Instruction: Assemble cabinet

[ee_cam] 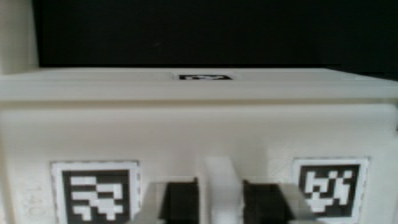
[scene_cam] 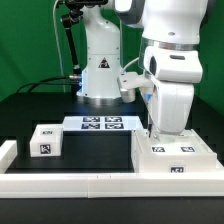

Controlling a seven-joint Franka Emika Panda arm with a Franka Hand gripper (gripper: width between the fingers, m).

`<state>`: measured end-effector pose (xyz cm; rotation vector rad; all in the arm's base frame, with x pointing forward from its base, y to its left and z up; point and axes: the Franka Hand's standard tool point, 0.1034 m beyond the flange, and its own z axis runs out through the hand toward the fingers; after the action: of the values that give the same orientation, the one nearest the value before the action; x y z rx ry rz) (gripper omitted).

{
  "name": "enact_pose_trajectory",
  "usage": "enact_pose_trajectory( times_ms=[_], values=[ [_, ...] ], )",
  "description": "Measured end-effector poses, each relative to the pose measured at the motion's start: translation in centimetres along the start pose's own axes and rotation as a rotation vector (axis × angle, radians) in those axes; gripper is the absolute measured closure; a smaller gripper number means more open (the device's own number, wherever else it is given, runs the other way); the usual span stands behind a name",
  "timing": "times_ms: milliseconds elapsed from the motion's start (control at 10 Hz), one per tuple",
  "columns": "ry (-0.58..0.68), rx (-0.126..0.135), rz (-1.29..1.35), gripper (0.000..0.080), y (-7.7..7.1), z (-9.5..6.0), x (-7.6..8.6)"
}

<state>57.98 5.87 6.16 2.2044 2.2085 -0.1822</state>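
The big white cabinet shell (scene_cam: pixel 178 158) lies at the exterior view's lower right, with several square marker tags on its top. My gripper (scene_cam: pixel 153 129) stands straight down on the shell's top, between two of the tags. In the wrist view the shell (ee_cam: pixel 196 120) fills the lower two thirds of the picture, with a tag on each side (ee_cam: pixel 95 190) and a small one farther off (ee_cam: pixel 201 76). My gripper (ee_cam: pixel 221 203) has its dark fingers (ee_cam: pixel 178 203) close together with a narrow white strip of the shell between them. One small white tagged drawer block (scene_cam: pixel 43 140) sits apart at the left.
The marker board (scene_cam: pixel 103 123) lies on the black table in front of the robot base (scene_cam: pixel 100 70). A long low white border rail (scene_cam: pixel 70 182) runs along the front edge and turns up the left side (scene_cam: pixel 8 150).
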Motion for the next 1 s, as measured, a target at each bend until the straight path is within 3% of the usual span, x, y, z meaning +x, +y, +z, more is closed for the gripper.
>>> enact_pose_trajectory(
  times_ms=[100,200,300,400,500,600,700,900,1000],
  values=[
    [0.001,-0.001,0.001,0.0541,0.0,0.0,-0.1],
    [0.002,-0.003,0.002,0.0340,-0.1,0.1,-0.1],
    [0.002,-0.011,0.005,0.0340,-0.2,-0.2,-0.3],
    [0.000,-0.021,0.015,0.0167,-0.5,-0.6,-0.6],
    [-0.001,-0.030,0.032,0.0167,-1.0,-1.1,-0.7],
    [-0.004,-0.041,0.051,0.0028,-1.4,-1.9,-0.9],
    [-0.003,-0.068,0.078,0.0008,-1.8,-3.0,-1.3],
    [0.015,-0.124,0.205,0.0002,-4.0,-3.8,-2.5],
    [0.028,-0.139,0.283,0.0002,-6.1,-3.7,-2.6]
  ],
)
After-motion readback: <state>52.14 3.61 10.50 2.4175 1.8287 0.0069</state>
